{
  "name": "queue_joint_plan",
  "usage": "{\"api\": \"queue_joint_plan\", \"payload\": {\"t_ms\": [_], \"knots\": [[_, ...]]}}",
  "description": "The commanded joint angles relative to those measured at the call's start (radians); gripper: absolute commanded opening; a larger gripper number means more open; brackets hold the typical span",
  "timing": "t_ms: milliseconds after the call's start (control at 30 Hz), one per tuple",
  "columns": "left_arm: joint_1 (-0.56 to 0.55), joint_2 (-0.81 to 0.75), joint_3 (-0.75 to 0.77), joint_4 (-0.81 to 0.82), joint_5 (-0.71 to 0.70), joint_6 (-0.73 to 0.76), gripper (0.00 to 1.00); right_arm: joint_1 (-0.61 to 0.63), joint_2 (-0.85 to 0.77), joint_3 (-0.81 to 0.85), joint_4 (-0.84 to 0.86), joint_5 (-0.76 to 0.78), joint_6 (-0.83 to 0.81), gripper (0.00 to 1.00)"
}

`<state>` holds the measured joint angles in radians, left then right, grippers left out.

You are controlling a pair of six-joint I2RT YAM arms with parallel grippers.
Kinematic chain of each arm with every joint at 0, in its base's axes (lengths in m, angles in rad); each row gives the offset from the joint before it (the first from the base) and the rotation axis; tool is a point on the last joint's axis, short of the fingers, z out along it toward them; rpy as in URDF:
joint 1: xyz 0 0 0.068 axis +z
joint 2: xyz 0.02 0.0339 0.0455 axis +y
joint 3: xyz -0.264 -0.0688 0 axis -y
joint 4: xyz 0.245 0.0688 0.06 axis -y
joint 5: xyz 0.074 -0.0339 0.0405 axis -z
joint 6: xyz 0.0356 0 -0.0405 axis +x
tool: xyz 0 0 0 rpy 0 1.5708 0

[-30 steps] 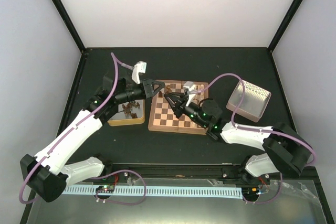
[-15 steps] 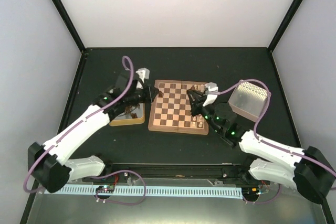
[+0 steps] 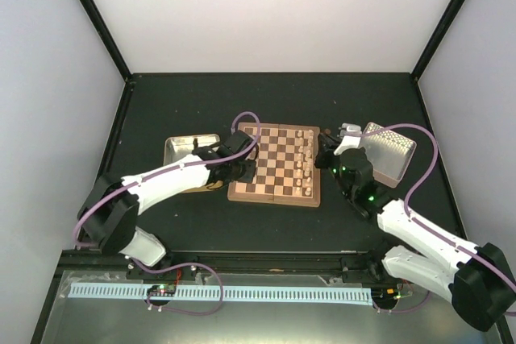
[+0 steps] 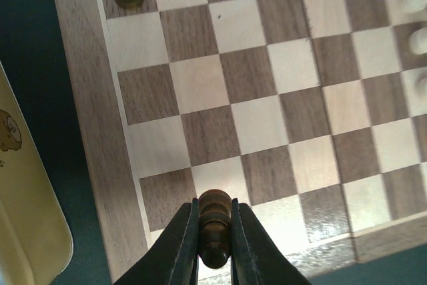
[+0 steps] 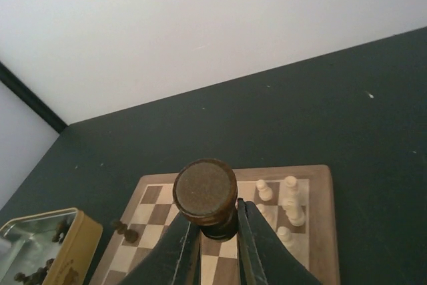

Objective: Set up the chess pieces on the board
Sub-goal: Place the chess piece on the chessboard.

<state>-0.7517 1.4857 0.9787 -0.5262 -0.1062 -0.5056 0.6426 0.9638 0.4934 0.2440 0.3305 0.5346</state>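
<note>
Dark-brown chessman (image 4: 215,231), pinched by your left gripper (image 4: 215,207) over the board (image 4: 83,98) edge; right gripper (image 5: 215,221) pinches second chessman (image 5: 205,190). Risk: release either tilted and it topples off.

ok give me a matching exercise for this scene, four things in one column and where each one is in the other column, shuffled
Things
1. yellowish rectangular metal tin
2. silvery perforated tray
3. pale cream wooden chess pieces
4. dark brown wooden chess piece in the left gripper

Places
A. standing along the right side of the tan and brown checked square wooden board
B. on the dark table, left of the board
C. pinched above the board's left part
D. on the table, right of the board

Pairs: 1-B, 2-D, 3-A, 4-C
</note>
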Motion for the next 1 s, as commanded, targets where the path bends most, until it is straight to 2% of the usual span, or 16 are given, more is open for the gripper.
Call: {"api": "queue_joint_plan", "payload": {"t_ms": [0, 700, 867, 967], "knots": [[-0.012, 0.050, 0.019, 0.013, -0.097, 0.028, 0.06, -0.037, -0.016, 0.005, -0.013, -0.026, 0.046, 0.14], [-0.004, 0.169, 0.043, 0.051, -0.196, 0.018, 0.06, -0.052, 0.019, 0.014, -0.014, -0.092, 0.048, 0.15], [0.000, 0.180, 0.041, 0.056, -0.190, 0.012, 0.09, -0.052, 0.022, 0.014, -0.015, -0.102, 0.048, 0.15], [0.002, 0.182, 0.043, 0.054, -0.187, 0.008, 0.15, -0.052, 0.025, 0.016, -0.012, -0.111, 0.047, 0.16]]}}
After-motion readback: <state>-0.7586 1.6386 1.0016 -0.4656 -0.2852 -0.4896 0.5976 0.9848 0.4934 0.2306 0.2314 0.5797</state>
